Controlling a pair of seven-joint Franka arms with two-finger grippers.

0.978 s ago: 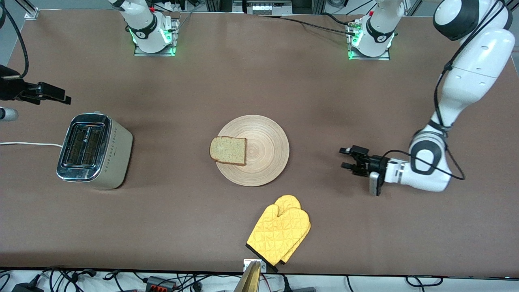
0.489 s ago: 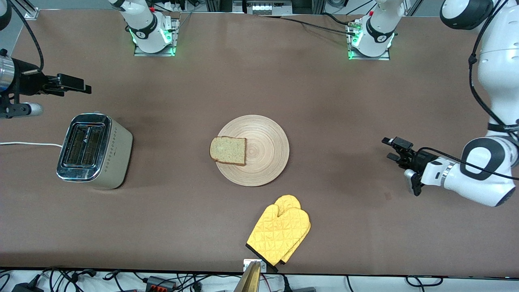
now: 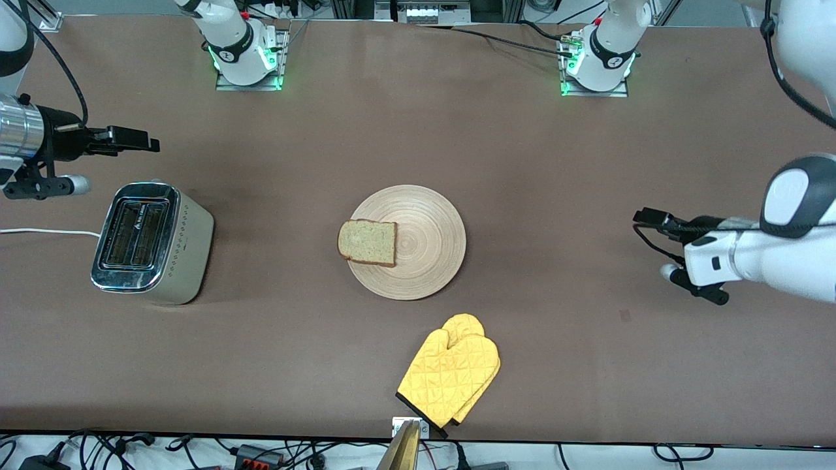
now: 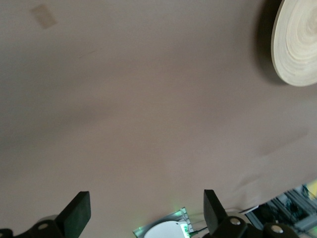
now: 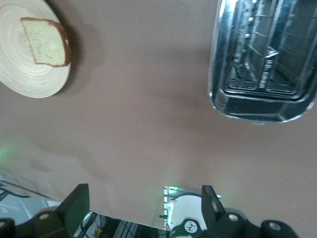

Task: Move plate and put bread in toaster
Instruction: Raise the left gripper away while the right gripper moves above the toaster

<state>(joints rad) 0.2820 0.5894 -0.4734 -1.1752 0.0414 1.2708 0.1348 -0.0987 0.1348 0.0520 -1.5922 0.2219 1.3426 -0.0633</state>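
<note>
Plate (image 3: 424, 261): we see it at the middle of the table (image 3: 522, 163), well apart from every edge, flat on the brown surface.
Bread (image 3: 368, 242): one slice lies on the plate, at the rim that faces the toaster (its crust slightly overhangs that rim).
Toaster (image 3: 153, 243): we find it standing near the right arm's end of the table, both slots up, its white cord (image 3: 39, 232) running off that end.
Right gripper (image 3: 134, 138): released, fingers spread wide, holding nothing; it hangs over the table beside the toaster.
Left gripper (image 3: 653, 217): also released and empty, over bare table toward the left arm's end.
Oven mitts (image 3: 450, 375): we note a yellow pair near the table edge closest to the front camera.
</note>
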